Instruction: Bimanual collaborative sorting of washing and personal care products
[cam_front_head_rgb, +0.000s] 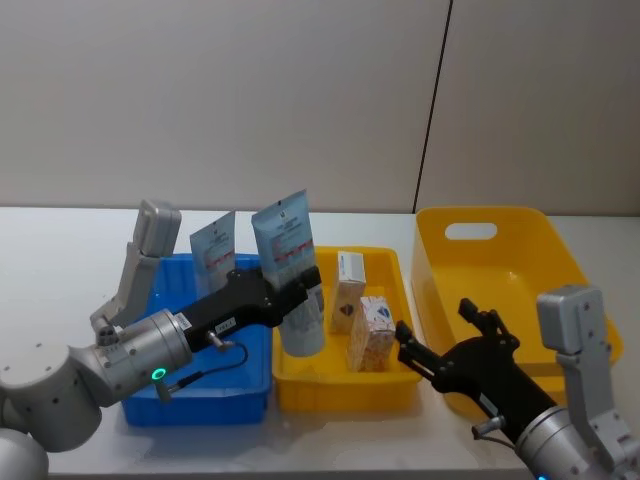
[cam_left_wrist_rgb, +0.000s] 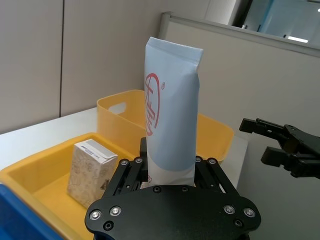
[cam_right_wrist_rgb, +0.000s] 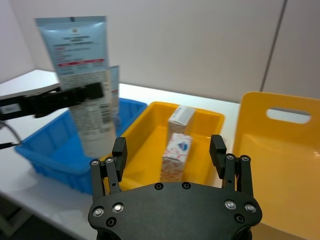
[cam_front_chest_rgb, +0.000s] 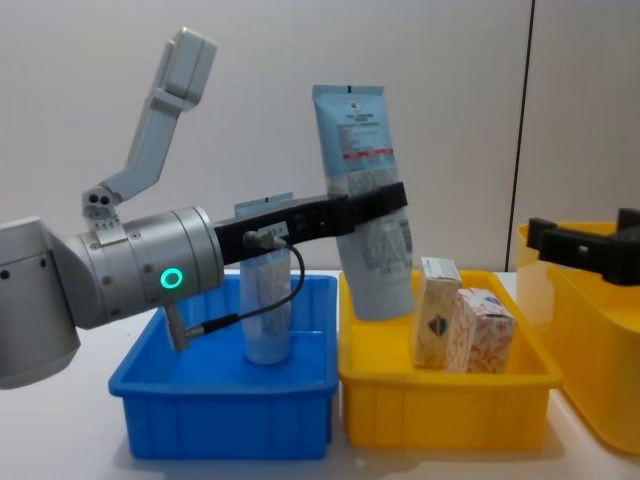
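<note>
My left gripper (cam_front_head_rgb: 303, 288) is shut on a tall pale-blue squeeze tube with a red-and-white label, gripping it near its lower half. It holds the tube (cam_front_chest_rgb: 355, 130) upright over the left end of the small yellow tray (cam_front_head_rgb: 340, 390). A pale-blue squeeze tube (cam_front_head_rgb: 213, 248) stands in the blue tray (cam_front_head_rgb: 200, 405). Two white cartons (cam_front_head_rgb: 347, 295) (cam_front_head_rgb: 372, 335) stand side by side in the small yellow tray. To the right of the cartons my right gripper (cam_front_head_rgb: 437, 330) is open, with nothing between its fingers (cam_right_wrist_rgb: 217, 147).
A large yellow bin (cam_front_head_rgb: 500, 250) with a handle cutout stands at the right, beside the small yellow tray. The blue tray sits at the left of the white table (cam_front_head_rgb: 60, 260). A plain wall runs behind.
</note>
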